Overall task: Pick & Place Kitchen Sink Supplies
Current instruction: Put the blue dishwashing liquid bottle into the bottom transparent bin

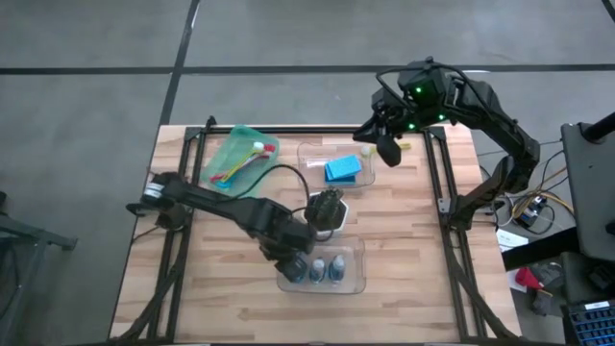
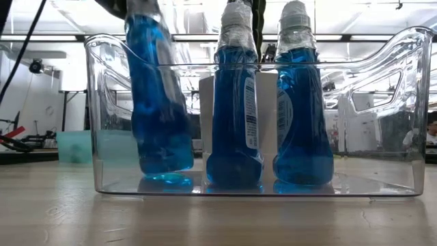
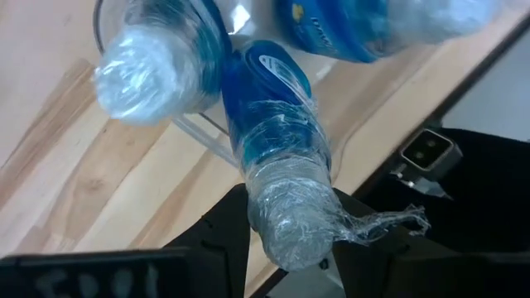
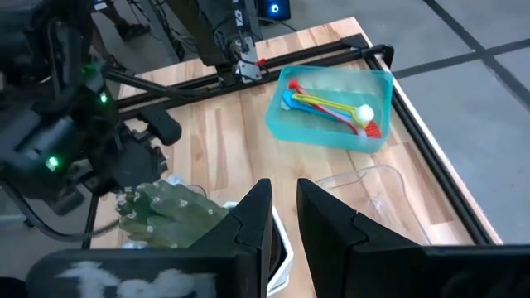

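Note:
A clear bin (image 1: 354,274) at the table's near middle holds two upright bottles of blue liquid (image 2: 235,102) (image 2: 300,102). A third bottle (image 2: 160,102) leans at the bin's left end, with my left gripper (image 1: 293,267) shut on it from above. My right gripper (image 1: 389,149) hangs high at the far right, above a clear bin of blue sponges (image 1: 343,170). Its fingers (image 4: 284,219) are a narrow gap apart and nothing is between them. Brushes (image 1: 240,165) lie in the green tray (image 1: 229,144). My left gripper pinches the bottle's film-wrapped cap end (image 3: 290,236) between its two fingers (image 3: 219,244). The fingers come from above, pointing steeply down. The bottle hangs tilted below them, its base (image 2: 167,164) low inside the bin. I cannot tell whether the base touches the bin's floor.
The white pot with a dark plant (image 1: 327,207) stands just beyond the bottle bin, close to my left arm. Black frame rails (image 1: 437,183) run along the table's sides. Bare wood lies at the near left and near right.

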### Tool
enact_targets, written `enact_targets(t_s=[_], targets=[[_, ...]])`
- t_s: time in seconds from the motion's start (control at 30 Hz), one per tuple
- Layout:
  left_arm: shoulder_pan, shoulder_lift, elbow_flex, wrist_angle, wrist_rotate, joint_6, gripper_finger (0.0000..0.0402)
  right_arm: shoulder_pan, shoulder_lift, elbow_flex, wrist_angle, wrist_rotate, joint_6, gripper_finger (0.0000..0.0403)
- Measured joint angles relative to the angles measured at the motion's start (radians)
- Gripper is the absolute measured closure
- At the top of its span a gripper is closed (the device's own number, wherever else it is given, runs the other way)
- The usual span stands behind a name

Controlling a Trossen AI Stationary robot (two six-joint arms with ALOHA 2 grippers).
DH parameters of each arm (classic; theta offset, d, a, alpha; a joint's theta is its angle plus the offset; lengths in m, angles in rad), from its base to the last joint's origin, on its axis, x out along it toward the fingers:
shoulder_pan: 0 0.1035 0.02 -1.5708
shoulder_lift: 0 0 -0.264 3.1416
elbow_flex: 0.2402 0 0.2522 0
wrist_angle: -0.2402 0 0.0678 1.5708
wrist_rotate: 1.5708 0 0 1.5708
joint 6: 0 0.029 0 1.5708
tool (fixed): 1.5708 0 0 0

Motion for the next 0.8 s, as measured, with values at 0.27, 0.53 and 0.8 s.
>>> enact_targets(t_s=[0.27,0.53,0.8], targets=[[0.019,0.047,0.0,0.02,0.03,0.001,0.0264,0.0,0.0,-0.032,0.001,0.0,0.01,0.0346],[0.026,0.053,0.0,0.055,0.019,0.021,0.0241,0.0,-0.009,-0.024,0.004,0.0,0.01,0.0346],[0.026,0.053,0.0,0.095,0.015,0.007,0.0236,0.0,-0.026,-0.014,0.005,0.0,-0.008,0.0346]])
